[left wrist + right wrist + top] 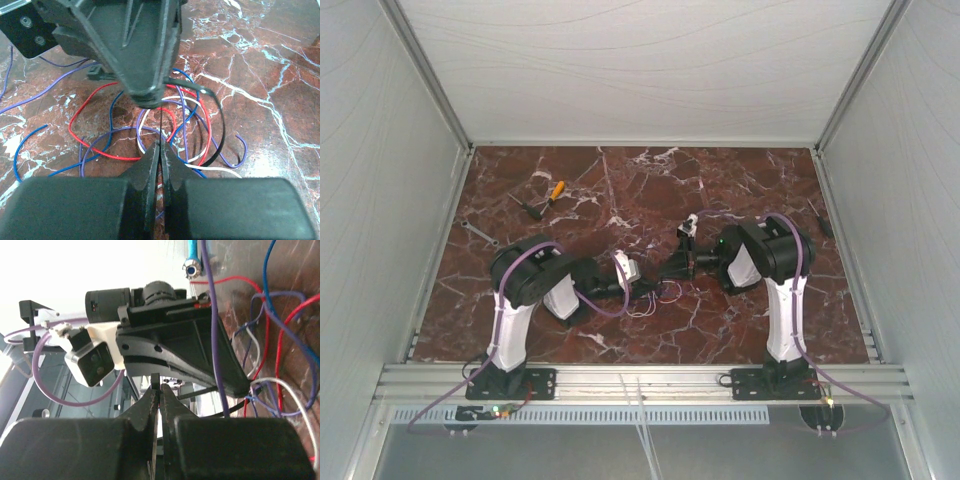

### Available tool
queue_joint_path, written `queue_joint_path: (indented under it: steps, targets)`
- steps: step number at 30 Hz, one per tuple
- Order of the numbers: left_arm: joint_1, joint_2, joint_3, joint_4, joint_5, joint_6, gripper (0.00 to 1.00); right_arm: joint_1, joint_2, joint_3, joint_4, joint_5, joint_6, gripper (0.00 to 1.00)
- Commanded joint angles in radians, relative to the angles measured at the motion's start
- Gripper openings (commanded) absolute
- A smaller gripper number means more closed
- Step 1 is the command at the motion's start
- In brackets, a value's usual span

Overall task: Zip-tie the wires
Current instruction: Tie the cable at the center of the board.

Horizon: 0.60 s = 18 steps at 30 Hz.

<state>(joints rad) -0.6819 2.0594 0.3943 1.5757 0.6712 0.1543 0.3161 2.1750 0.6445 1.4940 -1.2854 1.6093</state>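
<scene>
The wires (190, 125) lie in loose red, blue, purple and white loops on the marble table (520, 320), in the middle between the two arms (658, 296). A black zip tie (220, 120) curves round their right side. My left gripper (161, 146) is shut, and a thin black strand of the tie runs from its tips up to my right gripper (150, 97) just above. In the right wrist view my right gripper (159, 390) is shut, with a small black end of the tie (155, 377) poking out of its tips. The wires (280, 390) lie to its right.
An orange-handled tool (552, 195) and a small grey wrench (478, 233) lie at the back left. A dark thin item (823, 222) rests by the right wall. Loose blue (30, 150) and purple (40, 95) strands trail off left of the tangle.
</scene>
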Motion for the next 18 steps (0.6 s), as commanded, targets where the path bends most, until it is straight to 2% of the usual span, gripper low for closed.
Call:
queue_joint_path:
  steps: [1,6,18]
  targets:
    - [-0.005,-0.019,0.005,0.256,0.017,0.024,0.00,0.025,-0.071,-0.046,0.130,-0.055,-0.030,0.00]
    - [-0.005,-0.017,0.006,0.256,0.019,0.025,0.00,0.057,-0.121,-0.092,0.130,-0.075,-0.067,0.00]
    - [-0.010,-0.017,0.005,0.256,0.017,0.033,0.00,0.075,-0.089,-0.087,0.130,-0.078,-0.185,0.00]
